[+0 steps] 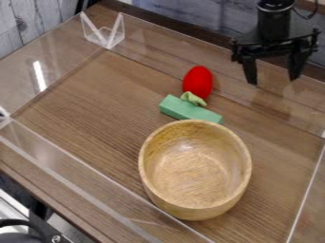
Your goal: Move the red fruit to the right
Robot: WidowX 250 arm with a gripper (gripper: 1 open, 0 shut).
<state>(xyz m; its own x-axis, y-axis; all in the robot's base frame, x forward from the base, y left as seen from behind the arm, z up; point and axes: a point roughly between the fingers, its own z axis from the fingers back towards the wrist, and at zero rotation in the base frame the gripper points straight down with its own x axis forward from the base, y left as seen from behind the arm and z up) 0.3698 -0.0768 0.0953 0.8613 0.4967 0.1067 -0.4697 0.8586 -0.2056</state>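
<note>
The red fruit [199,81] is a small matte strawberry with a pale green cap, lying on the wooden table top just behind a flat green block [189,109]. My gripper [275,66] hangs to the right of the fruit and a little farther back, pointing down. Its two black fingers [253,65] stand wide apart with nothing between them, so it is open and apart from the fruit.
A round wooden bowl [195,167] sits in front of the green block. Clear acrylic walls [36,76] fence the table on the left, front and right. A clear bracket [103,30] stands at the back left corner.
</note>
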